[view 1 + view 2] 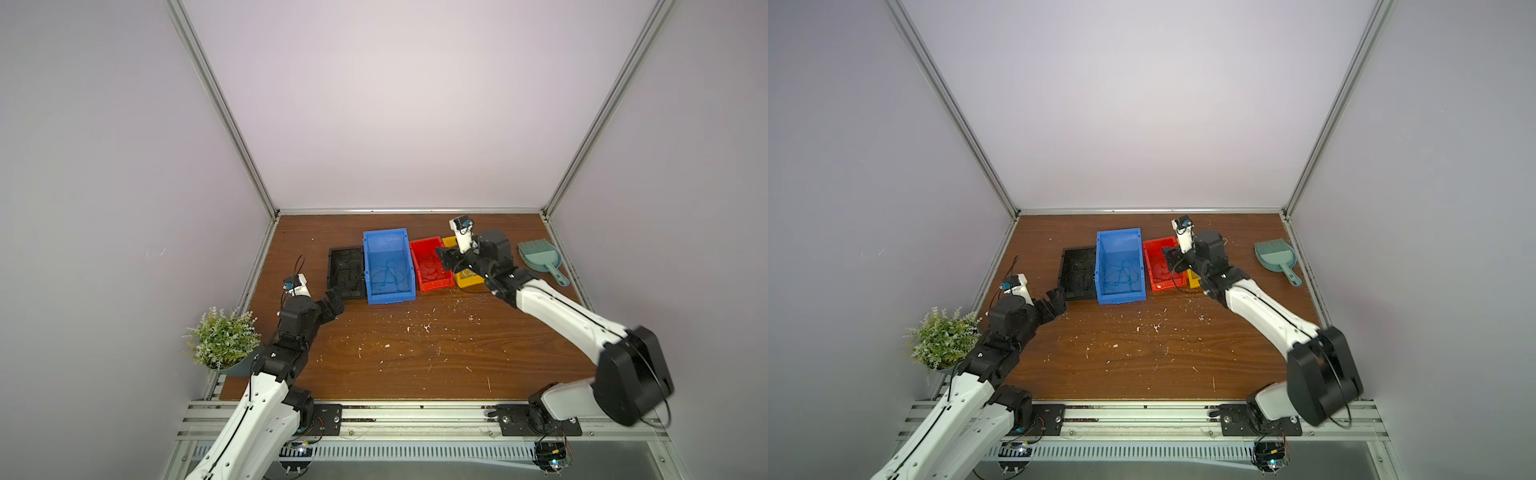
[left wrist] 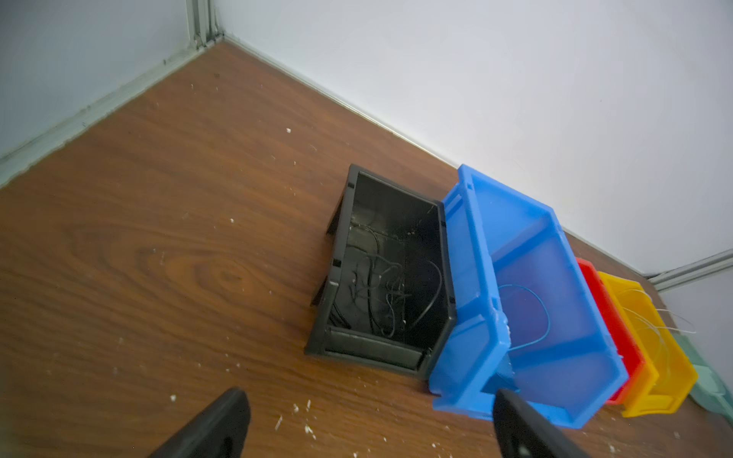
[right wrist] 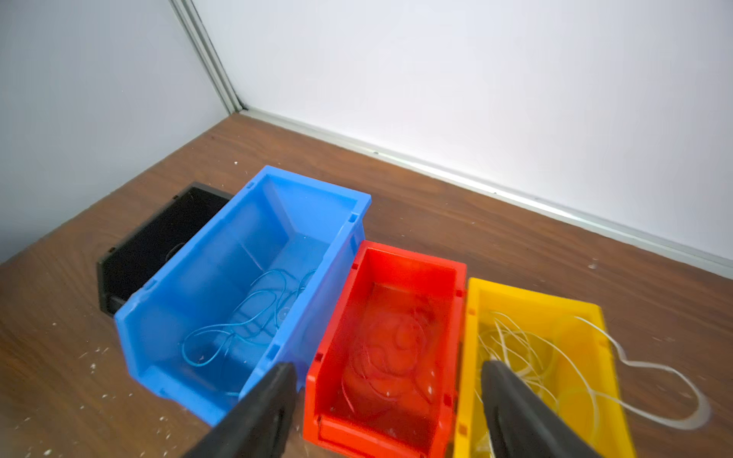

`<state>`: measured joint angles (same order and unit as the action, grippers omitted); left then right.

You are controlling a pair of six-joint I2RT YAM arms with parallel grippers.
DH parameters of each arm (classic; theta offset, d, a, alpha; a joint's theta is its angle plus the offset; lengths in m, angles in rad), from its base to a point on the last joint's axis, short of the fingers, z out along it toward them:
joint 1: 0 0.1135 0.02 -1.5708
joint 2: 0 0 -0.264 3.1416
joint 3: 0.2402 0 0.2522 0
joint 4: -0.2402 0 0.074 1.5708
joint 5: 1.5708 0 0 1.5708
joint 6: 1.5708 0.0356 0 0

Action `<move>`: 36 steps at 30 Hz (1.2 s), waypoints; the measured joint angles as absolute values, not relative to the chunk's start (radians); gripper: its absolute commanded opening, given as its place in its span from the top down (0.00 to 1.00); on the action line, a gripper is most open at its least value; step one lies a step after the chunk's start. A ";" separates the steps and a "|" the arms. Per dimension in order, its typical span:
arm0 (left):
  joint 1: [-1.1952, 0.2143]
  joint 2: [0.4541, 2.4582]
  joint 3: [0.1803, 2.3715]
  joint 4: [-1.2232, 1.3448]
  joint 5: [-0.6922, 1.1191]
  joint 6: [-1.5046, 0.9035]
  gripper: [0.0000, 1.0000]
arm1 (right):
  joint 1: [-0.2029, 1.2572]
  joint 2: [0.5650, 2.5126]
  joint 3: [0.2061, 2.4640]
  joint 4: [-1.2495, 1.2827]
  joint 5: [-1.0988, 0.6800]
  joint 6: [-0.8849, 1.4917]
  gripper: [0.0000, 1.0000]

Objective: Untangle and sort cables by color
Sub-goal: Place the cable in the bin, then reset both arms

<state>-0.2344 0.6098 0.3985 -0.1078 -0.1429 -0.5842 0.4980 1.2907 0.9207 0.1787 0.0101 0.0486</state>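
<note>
Four bins stand wall to wall in a row just below the middle of the frame in both top views, toward the back of the surface (image 1: 415, 353). There is one per colour, so I judge each serves as a drop spot within reach of the arms.

- **Black:** the black bin (image 2: 337, 277) holds a loose tangle of black cables (image 2: 373, 285).
- **Blue:** the blue bin (image 3: 238, 246) holds looped blue cables (image 3: 254, 317).
- **Red:** the red bin (image 3: 412, 253) holds red cables (image 3: 392, 349), hard to pick out against its floor.
- **White:** the yellow bin (image 3: 531, 293) takes the white cables (image 3: 511, 341), as no white bin is in view. One white loop (image 3: 654, 366) hangs over its wall and lies on the wood outside.

The right pincer (image 3: 388, 368) moves fast above the red bin, spread wide with nothing between its jaws, still opening. The left pincer (image 2: 369, 396), also spread and empty, hovers by the near end of the black bin, clear of the other arm. Apart from that loop, I see no cables loose on the surface, so sorting looks nearly done.
</note>
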 measured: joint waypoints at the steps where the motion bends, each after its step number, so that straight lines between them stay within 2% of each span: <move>1: -0.235 0.589 0.370 -0.062 -0.153 -0.550 0.01 | 0.498 1.194 0.848 0.208 0.038 0.046 0.01; 5: -0.236 0.488 0.184 0.205 -0.164 -0.355 0.01 | 0.498 0.873 0.565 0.307 0.157 0.005 0.01; 8: -0.236 0.493 0.038 0.410 -0.163 -0.218 0.00 | 0.495 0.701 0.342 0.372 0.279 -0.025 0.01; 13: -0.237 0.616 0.003 0.594 -0.174 -0.068 0.00 | 0.442 0.628 0.069 0.470 0.445 -0.044 0.01; 18: -0.236 0.782 0.003 0.841 -0.208 0.004 0.00 | 0.324 0.801 0.006 0.680 0.473 -0.061 0.01; 26: -0.142 1.161 0.003 1.227 -0.137 0.004 0.01 | 0.143 1.171 0.007 1.101 0.323 -0.090 0.01; 36: -0.056 1.398 0.010 1.444 -0.080 0.014 0.00 | 0.084 1.484 0.113 1.320 0.149 -0.064 0.01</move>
